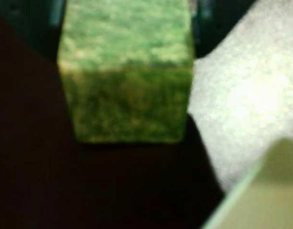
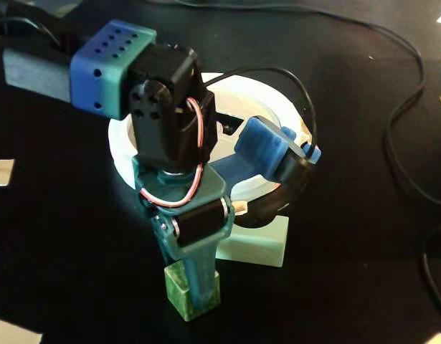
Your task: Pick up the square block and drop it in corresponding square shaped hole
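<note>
A green square block (image 1: 127, 76) fills the upper middle of the wrist view, with a dark jaw pressed to each of its sides. In the fixed view the block (image 2: 178, 285) sits at the bottom centre, on or just above the black table. I cannot tell if it is lifted. My gripper (image 2: 195, 283) points straight down and is shut on it; it also shows in the wrist view (image 1: 127, 24). A white round shape sorter (image 2: 277, 100) stands behind the arm. Its top and holes are mostly hidden by the arm, and no square hole shows.
A pale green slab (image 2: 257, 244) lies just behind and to the right of the block; it also shows in the wrist view (image 1: 265, 200). Black cables (image 2: 403, 129) run along the right. Tan paper scraps (image 2: 1, 172) lie at the table's left edge.
</note>
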